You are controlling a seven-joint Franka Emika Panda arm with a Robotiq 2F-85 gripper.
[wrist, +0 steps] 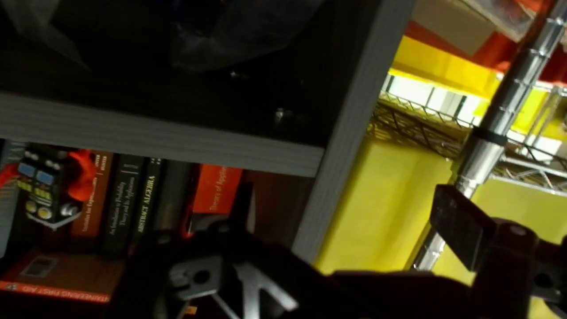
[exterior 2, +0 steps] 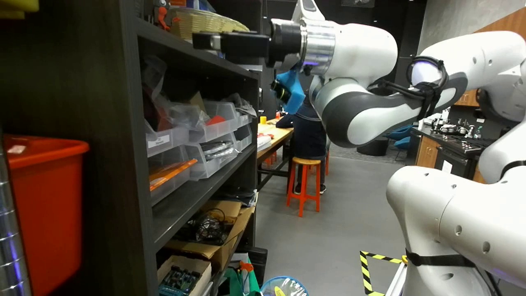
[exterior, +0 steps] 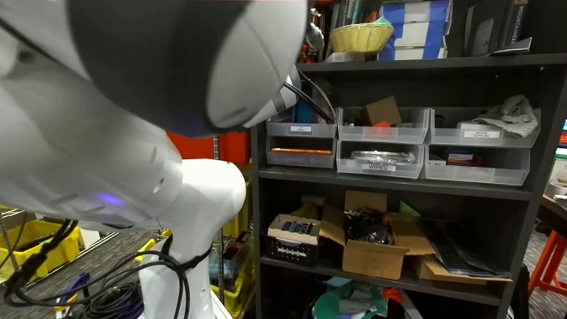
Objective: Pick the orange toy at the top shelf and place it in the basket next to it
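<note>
The orange toy (wrist: 53,188) is a small dark robot figure with orange arms. It stands by the front edge of the top shelf, before a row of books, and looks upside down in the wrist view. In an exterior view the toy (exterior 2: 162,15) shows beside the pale woven basket (exterior 2: 201,22). Both exterior views show this basket (exterior: 361,39) on the top shelf. My gripper (wrist: 347,199) is open with nothing between its fingers; the toy lies left of them, outside the jaws. Seen from the side, the gripper (exterior 2: 197,41) hangs at about shelf-top height, covering part of the basket's lower side.
The top shelf board (wrist: 159,133) and its side panel (wrist: 350,133) are near the fingers. Books (wrist: 133,199) stand behind the toy. A blue-and-white box (exterior: 414,31) is beside the basket. Grey bins (exterior: 383,126) fill the shelf below. A metal rack pole (wrist: 509,102) stands past the panel.
</note>
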